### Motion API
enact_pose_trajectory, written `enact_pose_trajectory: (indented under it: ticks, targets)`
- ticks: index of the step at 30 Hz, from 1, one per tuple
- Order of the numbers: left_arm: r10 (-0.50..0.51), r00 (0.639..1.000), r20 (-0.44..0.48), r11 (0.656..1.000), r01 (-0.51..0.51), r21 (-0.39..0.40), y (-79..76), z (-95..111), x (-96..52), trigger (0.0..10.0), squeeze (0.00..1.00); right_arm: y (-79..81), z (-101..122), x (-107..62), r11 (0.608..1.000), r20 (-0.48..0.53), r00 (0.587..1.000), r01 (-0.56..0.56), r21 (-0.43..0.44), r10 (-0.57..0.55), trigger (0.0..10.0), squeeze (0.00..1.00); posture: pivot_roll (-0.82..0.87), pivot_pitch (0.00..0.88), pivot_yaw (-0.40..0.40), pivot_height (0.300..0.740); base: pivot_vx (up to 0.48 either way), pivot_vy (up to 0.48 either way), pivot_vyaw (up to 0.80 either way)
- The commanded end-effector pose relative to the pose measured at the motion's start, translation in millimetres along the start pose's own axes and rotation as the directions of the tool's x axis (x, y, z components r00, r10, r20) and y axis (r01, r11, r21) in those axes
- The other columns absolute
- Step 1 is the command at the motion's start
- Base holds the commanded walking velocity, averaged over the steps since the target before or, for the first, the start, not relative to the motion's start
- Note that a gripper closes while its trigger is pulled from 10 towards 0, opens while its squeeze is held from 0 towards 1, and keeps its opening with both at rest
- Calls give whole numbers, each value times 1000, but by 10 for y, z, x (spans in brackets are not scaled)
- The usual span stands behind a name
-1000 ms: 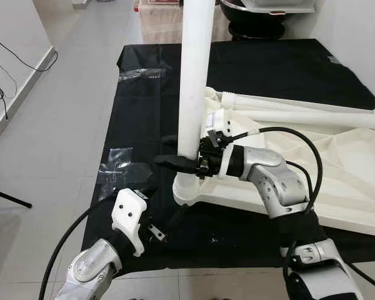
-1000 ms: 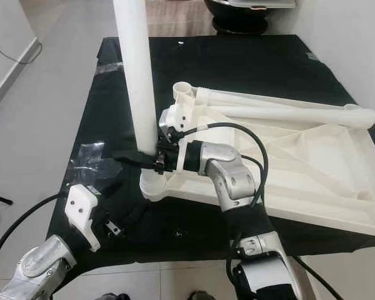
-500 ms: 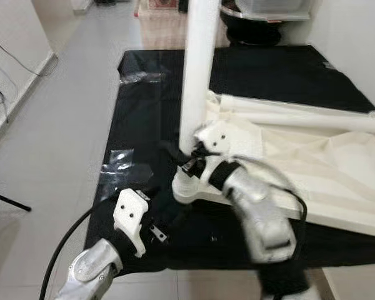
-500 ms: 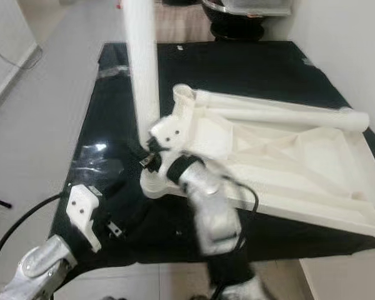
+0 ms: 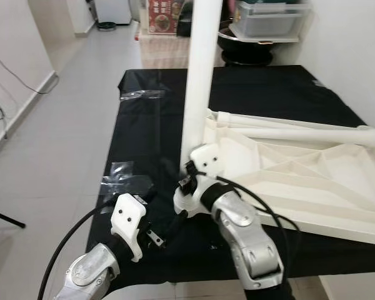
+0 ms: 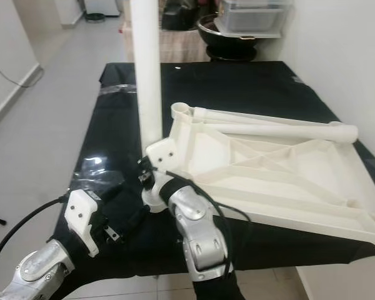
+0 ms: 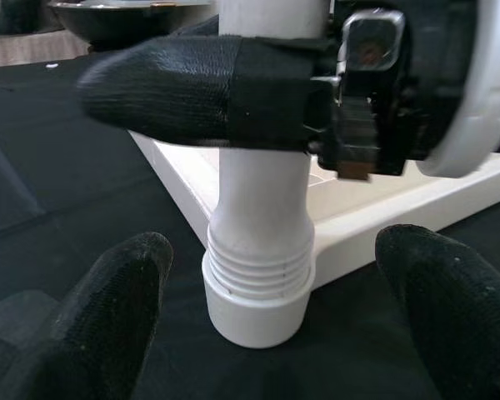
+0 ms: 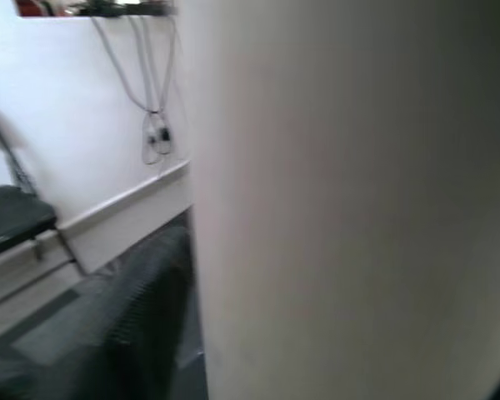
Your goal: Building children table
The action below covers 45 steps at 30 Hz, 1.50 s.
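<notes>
Left eye view: upturned white tabletop (image 5: pixel 300 181) lies on the black sheet (image 5: pixel 150 119) spread on the table. One upright leg (image 5: pixel 197 87) stands in the corner socket (image 5: pixel 190 197) nearest the robot. Two more legs (image 5: pixel 300 133) lie loose along the tabletop's far edge, not fitted. My read: roughly one leg in, the rest to go; I can't tell whether the thread is fully home. Right claw (image 5: pixel 186 178) sits at the upright leg just above the socket; its fingers are in view here. Left claw (image 5: pixel 169 228) hovers low over the sheet, just short of the socket.

Right eye view: the far corner socket (image 6: pixel 182 111) is empty, beside the loose legs. Open sheet lies on the socket's wall-free side; a crumpled clear plastic wrap (image 6: pixel 94 165) lies there, near the left arm. The tabletop's long side runs close to the sheet's edge.

Left wrist view: left claw (image 7: pixel 275 325) is spread wide, one fingertip (image 7: pixel 117 300) either side of the socket's ribbed collar (image 7: pixel 258 271), touching nothing. A right claw finger (image 7: pixel 183 92) is pressed across the leg above the collar, so it is pinching the leg.

Right wrist view: the leg (image 8: pixel 350 200) sits hard up against the lens, blurred; wall and cables beyond it.
</notes>
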State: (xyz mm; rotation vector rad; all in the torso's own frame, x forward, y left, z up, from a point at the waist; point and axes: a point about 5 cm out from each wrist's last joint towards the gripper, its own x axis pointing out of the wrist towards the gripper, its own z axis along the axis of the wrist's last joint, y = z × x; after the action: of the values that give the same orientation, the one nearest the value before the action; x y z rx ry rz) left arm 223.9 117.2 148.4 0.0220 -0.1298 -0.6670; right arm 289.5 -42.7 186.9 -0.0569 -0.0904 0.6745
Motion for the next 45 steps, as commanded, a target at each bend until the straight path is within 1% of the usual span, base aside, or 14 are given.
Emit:
enact_pose_trajectory:
  ticks: [1,7,8,9,17,18,25,31,33,35,36,37,39,45]
  targets:
    - [6,1000,-6,1000,-6,-5,6,-23,-4,10000,0,48,-18,46,992,-12,993,-120,24,121,10000,1000,-63,127,-23,740,0,0,0]
    - [12,1000,-4,1000,-12,-9,9,-18,3,10000,0,25,-25,107,949,10,952,-305,74,305,10000,1000,-52,131,-27,740,0,0,0]
    - [13,1000,-4,1000,-13,-8,7,-17,0,10000,0,51,-14,107,923,18,926,-378,78,377,10000,161,-47,135,-30,740,0,0,0]
    - [14,1000,-4,1000,-14,-8,5,-16,-3,10000,0,52,3,105,897,17,899,-438,55,438,10000,0,-47,135,-30,740,0,0,0]
    - [16,1000,-3,1000,-17,-9,-18,-3,-20,10000,0,-65,60,66,787,11,788,-615,43,615,9020,0,-41,144,-32,740,0,0,0]
    - [16,1000,-3,1000,-16,-10,-22,-1,-21,10000,0,-74,81,59,777,23,778,-628,46,627,0,0,-39,146,-33,740,0,0,0]
    - [14,1000,-3,1000,-14,-11,-28,4,-20,10000,0,-89,106,-5,740,56,742,-671,58,668,0,0,-42,148,-32,740,0,0,0]
    - [15,1000,-2,1000,-15,-10,-17,5,-11,10000,0,-120,85,-74,795,60,797,-604,54,602,0,0,-49,149,-32,740,0,0,0]
    - [17,1000,-1,1000,-17,-7,6,15,-5,10000,0,-153,68,-94,890,56,891,-453,56,450,0,0,-39,153,-27,740,0,0,0]
    - [17,1000,-1,1000,-17,-7,6,15,-5,10000,0,-153,68,-94,890,56,891,-453,56,450,0,0,-39,153,-27,740,0,0,0]
    - [18,1000,-3,1000,-18,-3,31,14,-10,10000,0,-268,-16,-83,996,-20,998,-65,-63,63,0,0,-37,147,-12,740,0,0,0]
    - [18,1000,-3,1000,-18,-3,31,14,-10,10000,0,-268,-16,-83,996,-20,998,-65,-63,63,0,0,-37,147,-12,740,0,0,0]
    - [16,1000,-8,1000,-16,2,45,14,-14,10000,0,-354,-59,-255,929,-38,942,320,-186,-332,0,0,-24,147,-10,740,0,0,0]
    - [20,1000,-15,1000,-20,15,72,5,-18,10000,0,-180,-85,-234,947,-51,951,297,-124,-305,0,0,-16,138,-2,740,0,0,0]
